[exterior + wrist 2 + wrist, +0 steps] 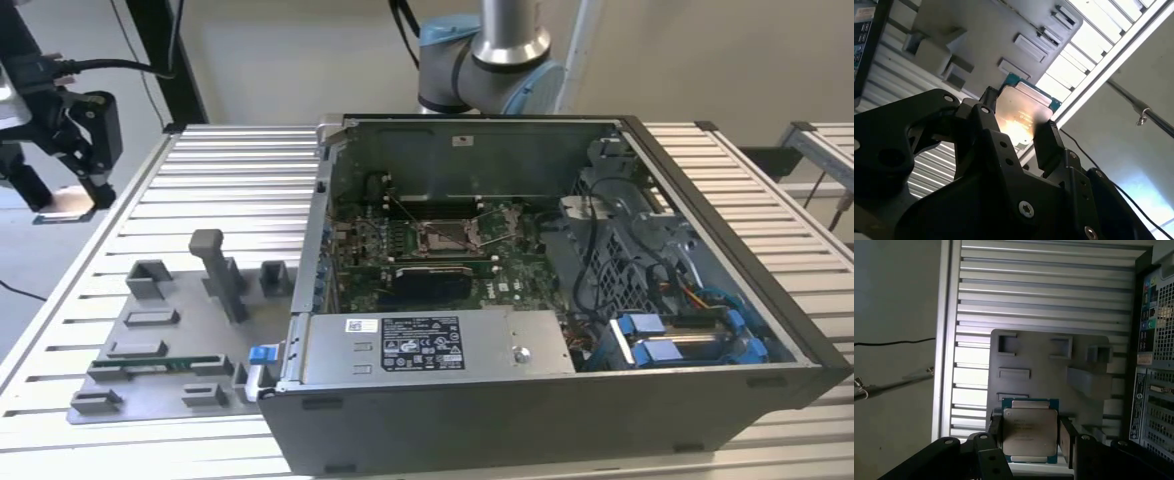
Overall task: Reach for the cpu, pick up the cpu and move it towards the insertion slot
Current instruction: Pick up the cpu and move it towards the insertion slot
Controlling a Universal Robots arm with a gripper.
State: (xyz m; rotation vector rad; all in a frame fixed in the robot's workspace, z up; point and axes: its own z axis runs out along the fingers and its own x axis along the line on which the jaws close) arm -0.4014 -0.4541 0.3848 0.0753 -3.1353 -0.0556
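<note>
The cpu is a thin square chip with a silvery-grey face on a green edge, held between my black fingers in both wrist views. My gripper is shut on it. In the second wrist view the cpu glints in the gripper. At the exterior view's far left, my gripper hangs above the table's edge with the tan cpu under it. The insertion slot, a shiny framed socket, lies on the green motherboard inside the open case, far to the exterior view's right of the gripper.
A grey fixture plate with raised blocks lies on the slatted metal table, between the gripper and the open computer case. The case's walls rise around the motherboard. The arm's base stands behind the case.
</note>
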